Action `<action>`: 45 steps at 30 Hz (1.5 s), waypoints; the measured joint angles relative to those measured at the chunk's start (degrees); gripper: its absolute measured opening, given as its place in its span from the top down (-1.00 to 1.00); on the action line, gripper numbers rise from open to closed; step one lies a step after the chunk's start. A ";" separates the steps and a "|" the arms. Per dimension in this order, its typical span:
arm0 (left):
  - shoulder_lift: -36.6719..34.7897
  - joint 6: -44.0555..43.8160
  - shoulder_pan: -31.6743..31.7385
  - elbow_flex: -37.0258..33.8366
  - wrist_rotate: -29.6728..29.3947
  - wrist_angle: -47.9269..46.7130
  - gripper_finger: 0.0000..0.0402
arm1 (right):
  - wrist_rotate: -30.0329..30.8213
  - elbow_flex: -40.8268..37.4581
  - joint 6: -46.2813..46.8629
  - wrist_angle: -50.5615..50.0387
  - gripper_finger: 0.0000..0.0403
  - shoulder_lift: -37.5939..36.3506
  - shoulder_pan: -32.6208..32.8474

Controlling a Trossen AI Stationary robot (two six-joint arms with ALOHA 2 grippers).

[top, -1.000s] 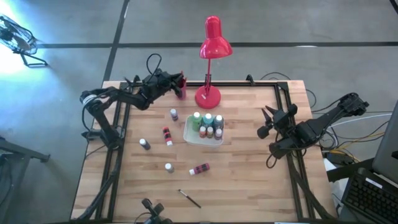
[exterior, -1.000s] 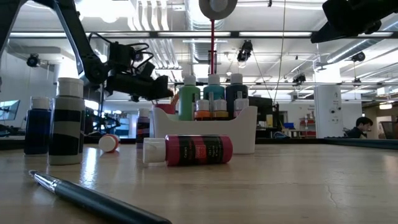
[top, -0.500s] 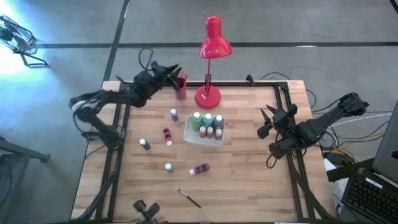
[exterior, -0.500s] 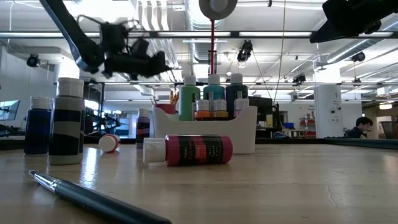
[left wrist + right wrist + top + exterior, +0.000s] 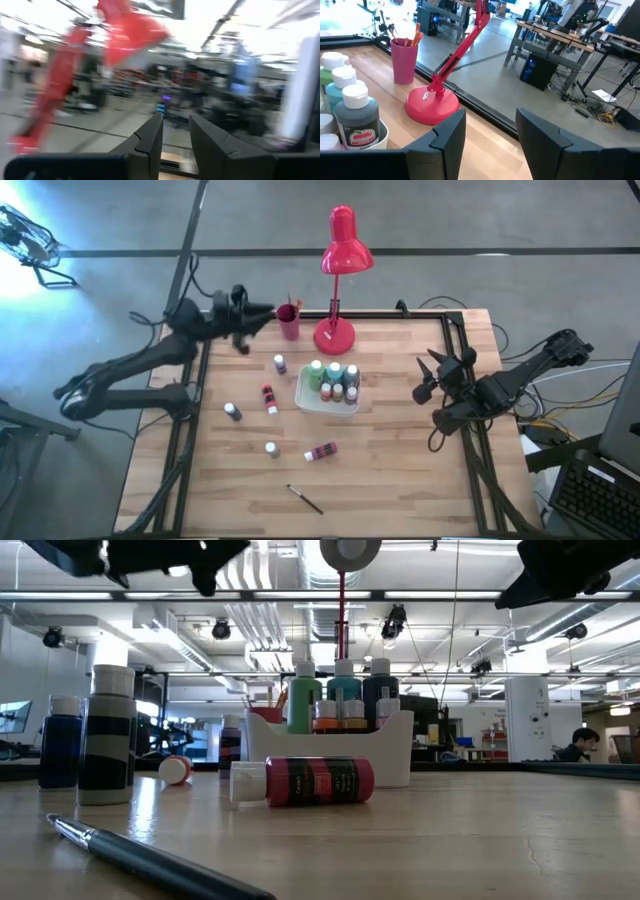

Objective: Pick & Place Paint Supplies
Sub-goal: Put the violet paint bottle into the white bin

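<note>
Left claw [image 5: 262, 313] just pulled back from the red cup [image 5: 289, 321], fingers narrow, empty. Right claw [image 5: 428, 377] waits, open. Next: drop squarely over the purple bottle [image 5: 280, 364] standing mid-tabletop [image 5: 400, 470] beside the tray [image 5: 300, 392].

Wooden table [image 5: 400, 450], glossy red lamp [image 5: 340, 250]

Both arms are dark, near-black jointed links with black cables looped along them; the right arm [image 5: 515, 380] carries chunky housings. The flat matte-black angular fingers [image 5: 447, 135] have squared edges, no visible markings.
</note>
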 joint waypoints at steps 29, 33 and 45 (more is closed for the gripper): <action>-9.51 6.93 -35.55 -3.44 -60.45 -59.39 0.50 | -1.46 2.87 -10.90 6.43 0.27 0.04 0.00; -9.85 3.13 -35.55 -8.19 -61.49 -56.70 0.49 | -1.46 2.85 -10.89 6.40 0.32 0.04 0.00; -9.92 4.32 -34.06 -27.86 -63.70 -25.77 0.05 | -1.41 2.82 -11.05 6.40 0.26 0.04 -0.02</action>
